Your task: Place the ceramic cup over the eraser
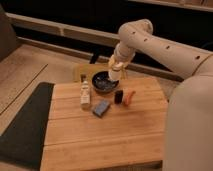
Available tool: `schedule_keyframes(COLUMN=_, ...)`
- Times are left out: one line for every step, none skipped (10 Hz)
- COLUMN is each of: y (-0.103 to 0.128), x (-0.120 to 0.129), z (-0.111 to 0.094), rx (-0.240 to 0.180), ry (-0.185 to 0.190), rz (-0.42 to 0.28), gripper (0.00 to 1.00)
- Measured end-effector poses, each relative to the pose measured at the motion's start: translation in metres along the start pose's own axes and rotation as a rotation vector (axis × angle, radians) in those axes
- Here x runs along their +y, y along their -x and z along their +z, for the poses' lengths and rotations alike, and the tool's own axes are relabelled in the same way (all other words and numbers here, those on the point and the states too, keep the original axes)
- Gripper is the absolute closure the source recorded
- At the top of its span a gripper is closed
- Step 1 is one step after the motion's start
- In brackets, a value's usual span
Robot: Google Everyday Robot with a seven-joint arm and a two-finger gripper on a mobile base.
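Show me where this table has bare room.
Bare: wooden table's near half, in front of the flat blue block. Crowded: far end, with dark bowl, slim bottle, black eraser, orange object; the gripper holds the white ceramic cup near the bowl.

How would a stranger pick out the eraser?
On the wooden table, find the wide dark bowl near the far edge, where the gripper hangs holding the ceramic cup. Just in front of the bowl stands the eraser: small, black and upright, unlike the flat blue block and the orange object beside it.
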Motion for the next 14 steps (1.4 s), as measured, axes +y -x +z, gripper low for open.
schedule_keyframes(y=-0.002, x=0.001, z=0.000, rx=0.003, ry=0.002, rz=0.001, gripper=1.00)
schedule_keyframes(y=-0.002, x=0.001, z=0.000, rx=0.003, ry=0.003, rz=0.001, gripper=1.00)
schedule_keyframes(y=-0.002, x=0.002, z=0.000, rx=0.003, ry=0.003, rz=0.001, gripper=1.00)
schedule_keyframes(y=-0.001, x=0.002, z=0.000, rx=0.003, ry=0.004, rz=0.002, gripper=1.00)
schedule_keyframes(y=-0.002, x=0.002, z=0.002, rx=0.007, ry=0.006, rz=0.004, gripper=1.00)
schedule_keyframes(y=-0.005, x=0.004, z=0.003, rx=0.015, ry=0.002, rz=-0.014, gripper=1.00)
schedule_keyframes(y=-0.008, x=0.007, z=0.004, rx=0.020, ry=-0.001, rz=-0.033, gripper=1.00)
schedule_keyframes(y=-0.010, x=0.006, z=0.004, rx=0.021, ry=-0.004, rz=-0.036, gripper=1.00)
schedule_keyframes(y=-0.015, x=-0.005, z=0.006, rx=0.022, ry=-0.029, rz=-0.032, gripper=1.00)
schedule_keyframes(y=-0.016, x=-0.018, z=0.007, rx=0.021, ry=-0.056, rz=-0.015, gripper=1.00)
schedule_keyframes(y=-0.016, x=-0.028, z=0.008, rx=0.020, ry=-0.074, rz=0.001, gripper=1.00)
schedule_keyframes(y=-0.014, x=-0.042, z=0.009, rx=0.017, ry=-0.099, rz=0.024, gripper=1.00)
schedule_keyframes(y=-0.013, x=-0.050, z=0.009, rx=0.014, ry=-0.112, rz=0.041, gripper=1.00)
schedule_keyframes(y=-0.012, x=-0.047, z=0.011, rx=0.015, ry=-0.104, rz=0.045, gripper=1.00)
